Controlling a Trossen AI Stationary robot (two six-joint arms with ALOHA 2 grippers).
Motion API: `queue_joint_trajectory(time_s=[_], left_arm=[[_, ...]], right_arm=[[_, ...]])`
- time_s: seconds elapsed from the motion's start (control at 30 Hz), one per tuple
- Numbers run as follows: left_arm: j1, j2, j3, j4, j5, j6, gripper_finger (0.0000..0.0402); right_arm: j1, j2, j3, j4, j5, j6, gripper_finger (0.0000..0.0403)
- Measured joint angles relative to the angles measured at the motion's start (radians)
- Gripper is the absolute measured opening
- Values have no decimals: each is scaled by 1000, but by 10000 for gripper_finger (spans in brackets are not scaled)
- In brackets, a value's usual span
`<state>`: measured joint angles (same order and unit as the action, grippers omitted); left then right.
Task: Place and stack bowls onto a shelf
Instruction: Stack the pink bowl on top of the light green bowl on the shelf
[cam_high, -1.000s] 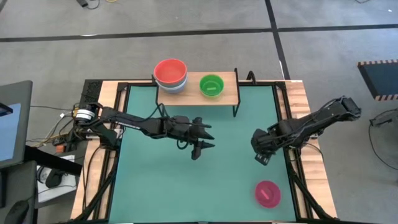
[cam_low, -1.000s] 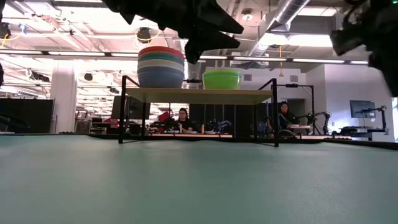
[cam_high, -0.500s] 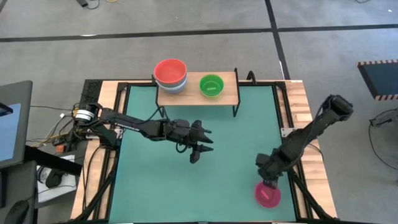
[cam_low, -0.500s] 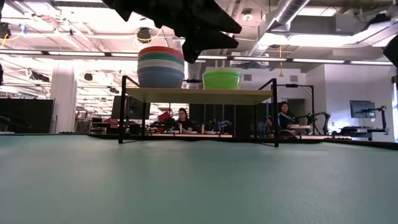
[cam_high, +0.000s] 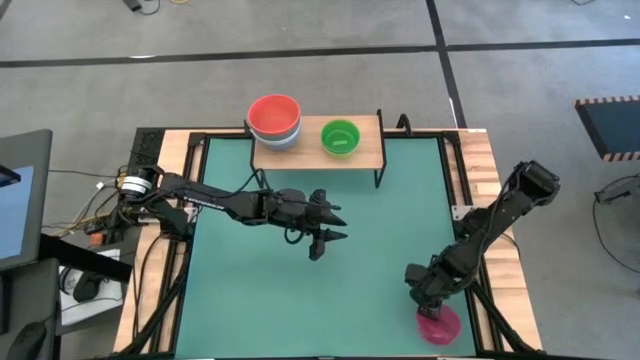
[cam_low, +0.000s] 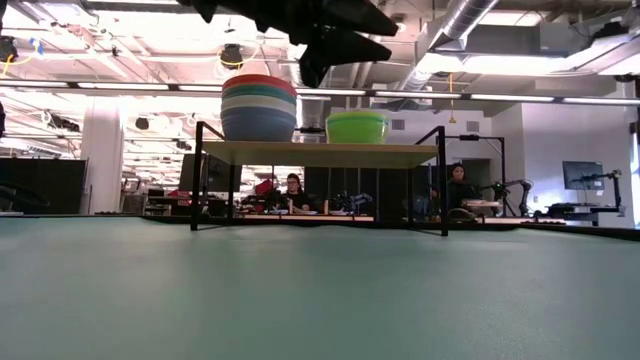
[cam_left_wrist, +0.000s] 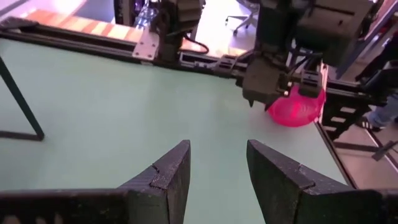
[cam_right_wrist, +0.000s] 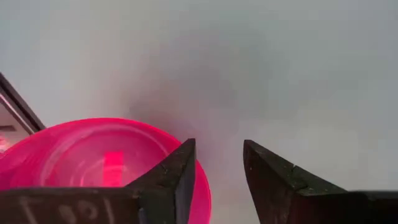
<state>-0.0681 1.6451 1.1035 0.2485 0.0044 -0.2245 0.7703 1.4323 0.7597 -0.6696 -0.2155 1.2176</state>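
The magenta bowl (cam_high: 443, 328) (cam_right_wrist: 93, 158) sits on the green mat near the table's near right corner. My right gripper (cam_high: 424, 298) (cam_right_wrist: 219, 168) points down over it, open, with one finger inside the rim and one outside. My left gripper (cam_high: 338, 225) (cam_left_wrist: 217, 155) hangs open and empty above the middle of the table. The shelf (cam_high: 318, 152) (cam_low: 320, 153) stands at the far edge. On it rest a stack of larger bowls with a red one on top (cam_high: 274, 115) (cam_low: 259, 105) and a green bowl (cam_high: 339, 136) (cam_low: 358, 127). My right gripper straddles the magenta bowl's rim (cam_right_wrist: 204, 186) on the side toward the table's left, coming from above with the fingers pointing down. One finger (cam_right_wrist: 177, 177) is over the bowl's inside and the other (cam_right_wrist: 270, 177) is outside. I cannot tell whether either finger touches the rim.
The mat (cam_high: 260, 290) is bare between the shelf and the near edge. The wooden table border and black frame (cam_high: 482, 180) run close to the right of the magenta bowl. People sit in the room beyond the shelf (cam_low: 294, 188).
My right gripper has swung from the table's right side toward the near edge and come down onto the magenta bowl, tipping to point downward. The bowl has slid a little toward the near edge.
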Motion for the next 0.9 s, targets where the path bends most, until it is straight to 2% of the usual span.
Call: queue_joint_trajectory(time_s=[0.17,0.37,0.67,0.9], left_arm=[[1,0,14,-6,-1,26,141],[0,0,14,-11,3,45,141],[0,0,14,-15,17,39,141],[4,0,14,-19,9,45,141]], right_arm=[[2,-68,0,-11,-6,60,144],[35,-141,0,-2,-6,117,147],[155,-58,0,154,-22,143,169],[173,36,0,131,-23,194,173]])
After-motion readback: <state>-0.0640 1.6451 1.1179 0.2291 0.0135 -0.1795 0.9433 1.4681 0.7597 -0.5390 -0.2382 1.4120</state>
